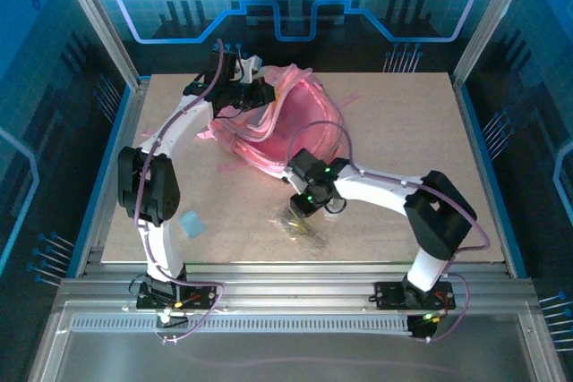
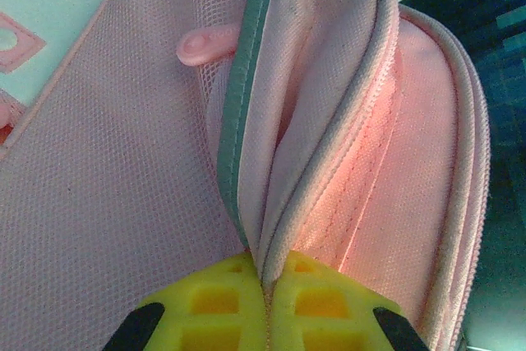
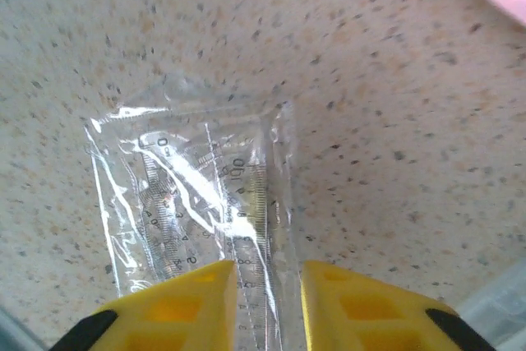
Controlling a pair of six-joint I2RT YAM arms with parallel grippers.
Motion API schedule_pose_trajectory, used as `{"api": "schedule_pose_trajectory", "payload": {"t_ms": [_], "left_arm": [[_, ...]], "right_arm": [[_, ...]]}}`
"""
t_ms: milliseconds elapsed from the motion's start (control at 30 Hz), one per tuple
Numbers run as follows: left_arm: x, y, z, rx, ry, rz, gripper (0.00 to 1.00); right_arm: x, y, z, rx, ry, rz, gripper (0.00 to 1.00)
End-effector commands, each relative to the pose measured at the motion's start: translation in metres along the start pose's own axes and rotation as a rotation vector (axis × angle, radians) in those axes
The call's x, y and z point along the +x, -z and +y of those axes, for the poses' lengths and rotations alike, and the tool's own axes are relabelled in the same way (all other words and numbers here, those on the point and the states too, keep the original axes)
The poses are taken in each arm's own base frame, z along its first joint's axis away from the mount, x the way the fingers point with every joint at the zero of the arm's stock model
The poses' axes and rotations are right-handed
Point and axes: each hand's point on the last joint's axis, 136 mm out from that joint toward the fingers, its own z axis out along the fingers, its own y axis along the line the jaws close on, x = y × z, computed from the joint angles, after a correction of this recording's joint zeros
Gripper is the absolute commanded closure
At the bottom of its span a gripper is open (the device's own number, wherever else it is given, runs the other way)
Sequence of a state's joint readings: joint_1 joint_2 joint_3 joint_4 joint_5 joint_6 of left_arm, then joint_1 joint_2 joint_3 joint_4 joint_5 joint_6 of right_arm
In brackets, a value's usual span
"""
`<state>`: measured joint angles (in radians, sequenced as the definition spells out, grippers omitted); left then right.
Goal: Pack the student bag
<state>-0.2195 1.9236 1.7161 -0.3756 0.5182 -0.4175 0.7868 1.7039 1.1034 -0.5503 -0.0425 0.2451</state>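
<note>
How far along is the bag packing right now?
Done: the left pincer grips the zipper edge of the student bag, its opening parted. In hand: the right pincer straddles the clear ruler pouch, flat on the table. Left: lift the pouch into the bag; a small blue item also waits on the table.

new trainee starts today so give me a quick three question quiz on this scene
1. True or false: the left pincer is pinching the student bag.
2. What lies between the fingers of the right pincer? A) clear ruler packet B) pencil C) book
3. Fill in: the packet lies on the ____.
Key: 1 true; 2 A; 3 table.
</note>
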Motion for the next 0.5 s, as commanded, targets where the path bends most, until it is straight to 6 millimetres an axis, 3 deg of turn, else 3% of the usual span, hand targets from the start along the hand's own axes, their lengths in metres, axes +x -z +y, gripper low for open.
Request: {"api": "schedule_pose_trajectory", "payload": {"t_ms": [0,33,100,233,300,333,467], "left_arm": [[-0.025,0.030,-0.016,0.030,-0.037,-0.097,1.00],[-0.025,0.030,-0.016,0.032,-0.036,-0.097,1.00],[-0.025,0.031,-0.016,0.031,-0.034,-0.099,1.00],[-0.025,0.031,-0.015,0.029,-0.032,-0.100,1.00],[-0.025,0.032,-0.014,0.029,-0.029,-0.101,1.00],[-0.025,0.032,-0.013,0.028,-0.027,-0.101,1.00],[-0.026,0.032,-0.014,0.031,-0.023,-0.102,1.00]], "right_arm": [[-0.003,0.007,0.002,-0.112,-0.069,-0.040,0.86],[-0.003,0.007,-0.001,-0.116,-0.082,-0.043,0.86],[-0.001,0.007,0.000,-0.126,-0.080,-0.030,0.78],[0.004,0.002,0.012,-0.074,-0.002,-0.010,0.22],[0.007,-0.005,0.015,-0.024,0.033,0.008,0.06],[0.008,-0.009,0.017,-0.004,0.045,0.018,0.00],[0.007,-0.024,0.021,0.065,0.070,0.041,0.00]]}}
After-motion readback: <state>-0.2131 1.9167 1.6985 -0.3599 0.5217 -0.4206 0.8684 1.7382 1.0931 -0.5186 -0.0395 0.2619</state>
